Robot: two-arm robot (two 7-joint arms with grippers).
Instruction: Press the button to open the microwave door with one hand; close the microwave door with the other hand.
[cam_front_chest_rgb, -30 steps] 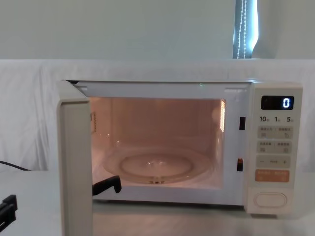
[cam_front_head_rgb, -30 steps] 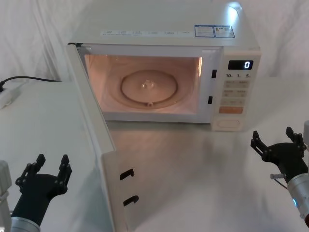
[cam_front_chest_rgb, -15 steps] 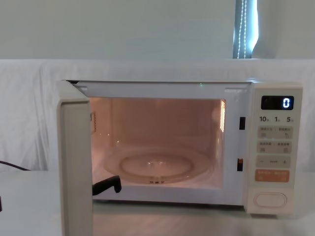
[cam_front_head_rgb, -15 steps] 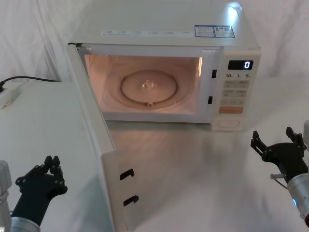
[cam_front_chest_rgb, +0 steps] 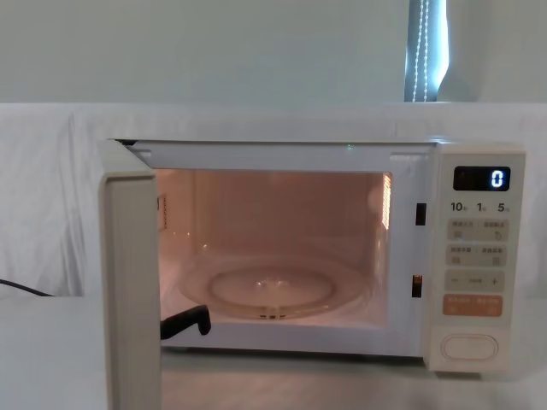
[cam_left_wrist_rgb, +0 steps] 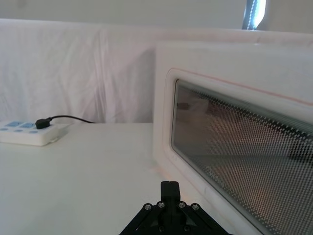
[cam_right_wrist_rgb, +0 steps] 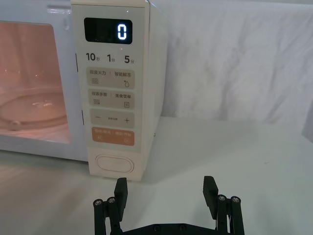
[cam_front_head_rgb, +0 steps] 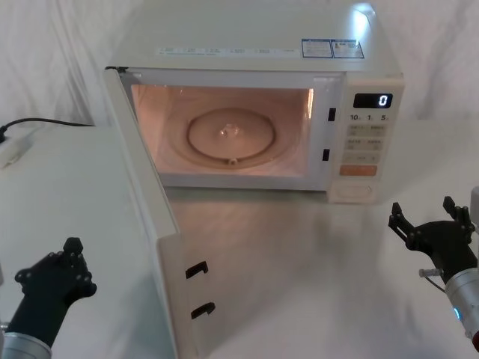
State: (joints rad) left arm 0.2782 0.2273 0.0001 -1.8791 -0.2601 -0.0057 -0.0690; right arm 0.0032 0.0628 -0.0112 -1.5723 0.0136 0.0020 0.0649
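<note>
The microwave (cam_front_head_rgb: 254,105) stood at the back of the white table (cam_front_head_rgb: 314,254) with its cavity lit and the display reading "0". The microwave door (cam_front_head_rgb: 146,224) was swung fully out toward the robot, hinged on the robot's left, its inner face and two black latch hooks showing in the head view. The opening step therefore appeared complete; closing remained.

To close well, in my judgement, the left gripper (cam_front_head_rgb: 67,262) should meet the outer face of the door near its free edge, away from the hinge, and push in a steady arc until the hooks seat. A push close to the hinge would give poor leverage, and a fast swing could jolt the oven.

The left gripper was low at the near left, on the outer side of the door and apart from it, fingers drawn together into a narrow point. Its wrist view looked along the door's window. The right gripper (cam_front_head_rgb: 430,224) was parked at the near right with fingers spread wide, holding nothing, facing the button (cam_right_wrist_rgb: 113,164) and well clear of it.
</note>
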